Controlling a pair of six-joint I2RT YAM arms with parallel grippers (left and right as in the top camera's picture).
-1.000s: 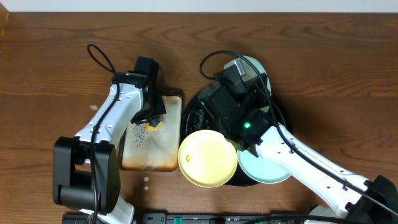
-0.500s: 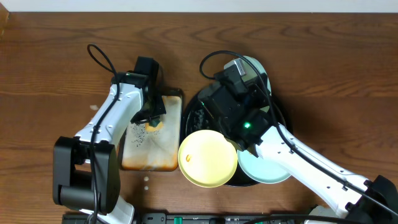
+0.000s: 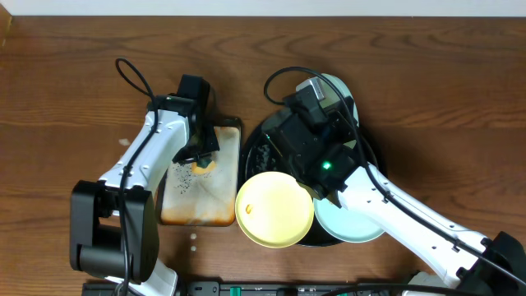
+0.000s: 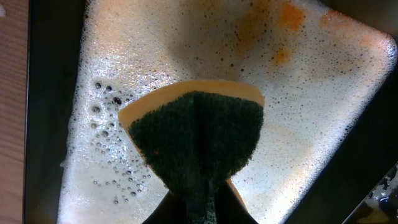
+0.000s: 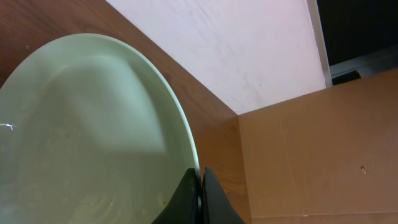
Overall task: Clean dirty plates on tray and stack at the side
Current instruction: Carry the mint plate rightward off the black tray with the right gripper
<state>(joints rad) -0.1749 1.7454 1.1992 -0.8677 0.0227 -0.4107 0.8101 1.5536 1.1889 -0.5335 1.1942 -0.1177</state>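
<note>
Held plate: pale mint-blue round plastic plate (image 5: 93, 137), at 12 o'clock on the tray and tilted; it looks raised, though the lift cannot be confirmed.
Right gripper: right gripper (image 5: 200, 186) narrow, pinching that plate's rim.
Tray: large round glossy black tray (image 3: 256, 141), right of table centre, mostly hidden under the right arm.
Other plates: pale yellow round plastic plate (image 3: 274, 209) overhanging the tray rim at 7 o'clock, with an orange smear (image 3: 246, 209) on its left side; second mint-blue plate (image 3: 349, 224) at 5 o'clock, partly under the arm.
Left gripper: left gripper (image 3: 200, 154) clamped on a green-and-yellow sponge (image 4: 196, 134), held over the foamy, orange-stained rectangular tray (image 3: 201, 201) at 9 o'clock of the black tray.
Progress (judgement): early. No plate stacked at the side; no wipe visibly completed; all three left to clean and stack.
Surface: dark brown wooden table (image 3: 66, 99), grain running left to right.
Room: white wall (image 5: 236, 43) behind; brown cardboard box (image 5: 311, 155) beside it.
</note>
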